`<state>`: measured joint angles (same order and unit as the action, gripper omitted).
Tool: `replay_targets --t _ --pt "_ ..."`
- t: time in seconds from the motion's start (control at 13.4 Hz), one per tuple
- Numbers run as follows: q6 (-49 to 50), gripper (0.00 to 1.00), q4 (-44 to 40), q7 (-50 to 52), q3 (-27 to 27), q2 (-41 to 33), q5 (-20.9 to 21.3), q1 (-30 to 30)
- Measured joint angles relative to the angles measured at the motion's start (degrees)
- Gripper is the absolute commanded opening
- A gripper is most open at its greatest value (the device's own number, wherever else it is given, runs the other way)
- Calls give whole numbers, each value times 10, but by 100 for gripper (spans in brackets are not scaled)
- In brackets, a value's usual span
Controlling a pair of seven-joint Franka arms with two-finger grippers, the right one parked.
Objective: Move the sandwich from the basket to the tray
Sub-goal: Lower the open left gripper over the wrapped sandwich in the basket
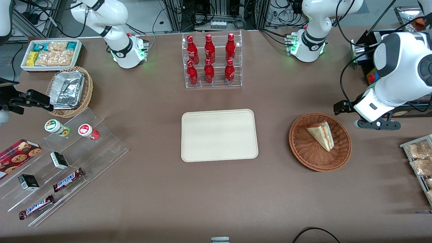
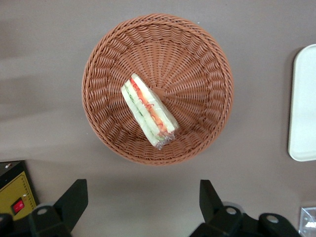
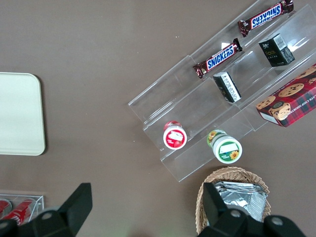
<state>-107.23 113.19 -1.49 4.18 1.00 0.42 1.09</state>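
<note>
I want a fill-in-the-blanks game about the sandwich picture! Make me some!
1. The sandwich lies in the round woven ____.
2. The tray has ____ on it.
3. The claw hangs above the table with its fingers ____.
4. The rack farther from the front camera than the tray holds ____ red bottles.

Missing words: basket; nothing; open; six
</note>
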Motion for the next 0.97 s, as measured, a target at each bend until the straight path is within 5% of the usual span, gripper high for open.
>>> replay_targets --t 0.97 --pt "-189 100 123 378 2 27 0 -2"
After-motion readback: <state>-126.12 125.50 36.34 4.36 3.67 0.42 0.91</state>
